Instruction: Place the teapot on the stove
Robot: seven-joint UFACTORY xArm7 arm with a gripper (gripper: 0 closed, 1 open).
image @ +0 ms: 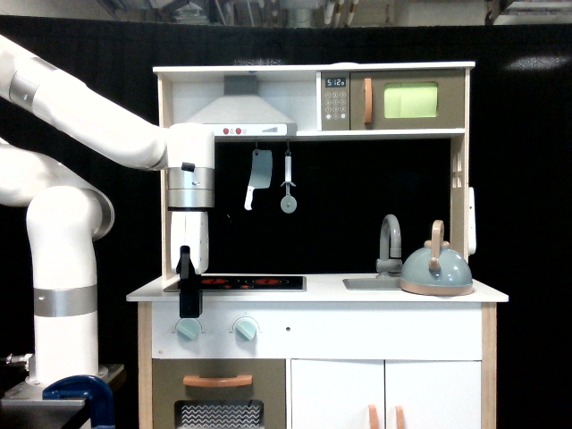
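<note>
Exterior view: a toy play kitchen (317,304) stands against a black backdrop, with the white xArm7 arm (98,125) reaching in from the exterior view's left.

Teapot: the blue-grey teapot (436,271) with its tan loop handle sits upright on the white countertop at the exterior view's right end, partly over the sink basin (368,283) and just beside the grey faucet (390,243).

Stove: the black cooktop (250,283) with red burner rings lies on the left half of the counter, bare, well apart from the teapot.

Gripper: the dark gripper (189,295) hangs at the counter's front left edge, beside the cooktop and in front of the cabinet face. It holds nothing; how far its jaws are parted cannot be told from this side-on angle.

Stage: judged from the layout, the teapot has not been grasped and the whole carry remains.

Risk, approach: the arm must cross the counter to the right; a low path could clip the faucet, which stands between gripper and teapot.

Risk, grasp: the upright loop handle is narrow; an off-centre closure could tip the pot or push it toward the counter's right edge.

Risk, overhead: the hanging cleaver (257,177) and pizza cutter (288,189) under the shelf limit lift height; a high carry could strike them.

Risk, gripper start: it sits low against the front edge, so a sideways move without rising first could scrape the counter.
</note>
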